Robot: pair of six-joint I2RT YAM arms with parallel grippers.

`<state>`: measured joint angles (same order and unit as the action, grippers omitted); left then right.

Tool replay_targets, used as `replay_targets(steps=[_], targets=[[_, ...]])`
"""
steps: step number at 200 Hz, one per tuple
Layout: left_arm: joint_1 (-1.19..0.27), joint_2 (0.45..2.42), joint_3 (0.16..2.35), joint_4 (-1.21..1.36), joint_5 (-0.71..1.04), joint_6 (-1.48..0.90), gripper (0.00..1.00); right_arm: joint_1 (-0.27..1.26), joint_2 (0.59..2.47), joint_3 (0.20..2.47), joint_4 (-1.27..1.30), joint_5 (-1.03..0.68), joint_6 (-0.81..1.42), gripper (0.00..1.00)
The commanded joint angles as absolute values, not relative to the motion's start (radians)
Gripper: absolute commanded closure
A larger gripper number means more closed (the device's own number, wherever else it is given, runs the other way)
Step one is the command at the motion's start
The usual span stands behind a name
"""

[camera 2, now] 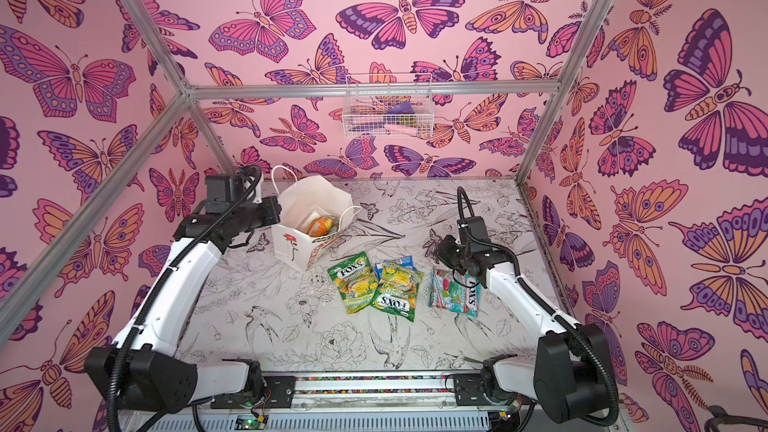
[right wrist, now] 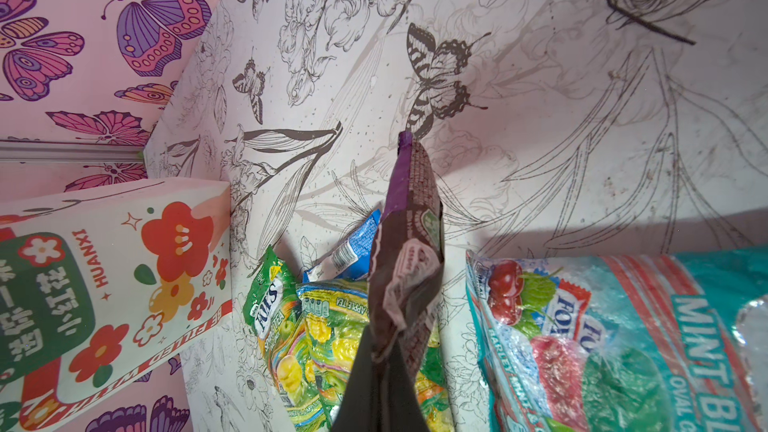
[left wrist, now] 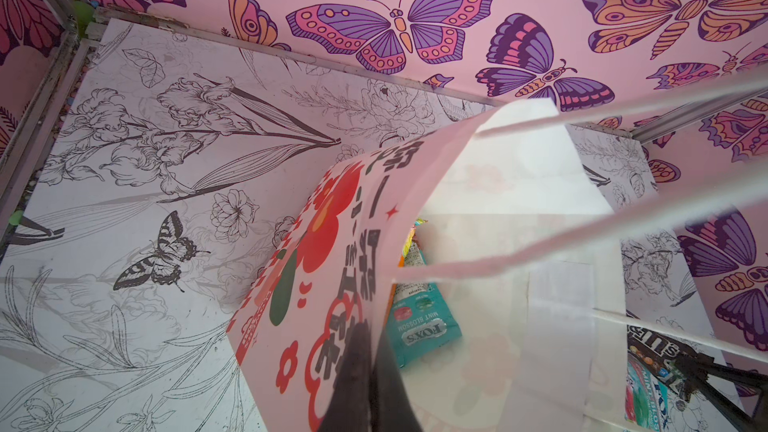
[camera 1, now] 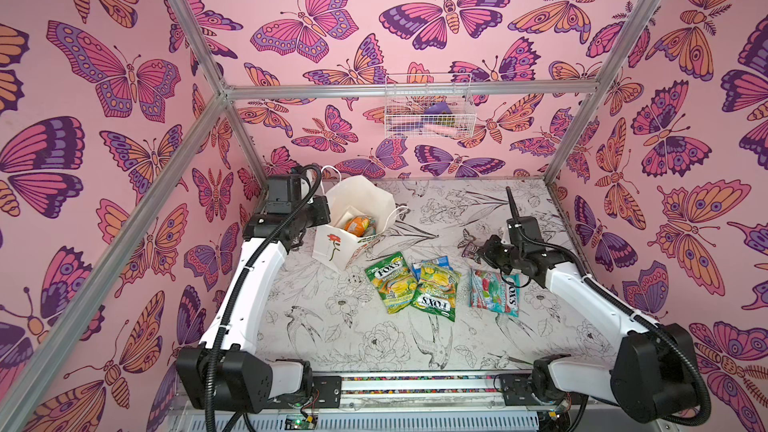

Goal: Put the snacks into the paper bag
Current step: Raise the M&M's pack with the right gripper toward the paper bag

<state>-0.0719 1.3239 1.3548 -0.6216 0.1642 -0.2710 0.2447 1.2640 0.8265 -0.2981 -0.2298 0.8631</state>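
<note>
1. The paper bag [camera 1: 332, 249] stands open at centre-left of both top views. It leans a little, with its mouth facing up.
2. Two snacks are already inside. An orange packet [camera 1: 356, 226] shows through the mouth in a top view. A teal mint bag [left wrist: 422, 326] lies low in the bag in the left wrist view.
3. The left claw [left wrist: 370, 330] is clenched on the bag's printed side wall near the rim, which appears to keep the mouth open.
4. The right claw [right wrist: 382, 351] is clenched on a dark purple wrapper [right wrist: 411, 218]. The wrapper sits at centre-right of the top views, well apart from the bag, and appears lifted clear of the table [camera 1: 332, 326].
5. Four snacks lie on the table.
   - One green-yellow bag [camera 1: 388, 282] and another green-yellow bag [camera 1: 436, 295] overlap in the middle of the frame.
   - A small blue-white packet [camera 1: 438, 261] is tucked partly under the right-hand one of the pair.
   - A second teal bag [camera 1: 492, 292] lies to the right of them, just below the right claw.
6. Judged from this, the task is under halfway done: two snacks are bagged, one is in the grip and four are waiting. The wrapper has yet to cross leftward to the bag's mouth, and the larger glossy bags will need the opening kept wide.
</note>
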Motion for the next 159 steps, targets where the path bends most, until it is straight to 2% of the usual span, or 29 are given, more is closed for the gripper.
replay_targets(steps=[1,159], targets=[[-0.063,1.298,1.344,-0.589,0.175,-0.276,1.00,0.255,1.234,0.852,-0.283,-0.244,0.850,1.00],[-0.064,1.296,1.343,-0.588,0.175,-0.276,1.00,0.313,1.131,0.927,-0.259,-0.293,0.827,1.00]])
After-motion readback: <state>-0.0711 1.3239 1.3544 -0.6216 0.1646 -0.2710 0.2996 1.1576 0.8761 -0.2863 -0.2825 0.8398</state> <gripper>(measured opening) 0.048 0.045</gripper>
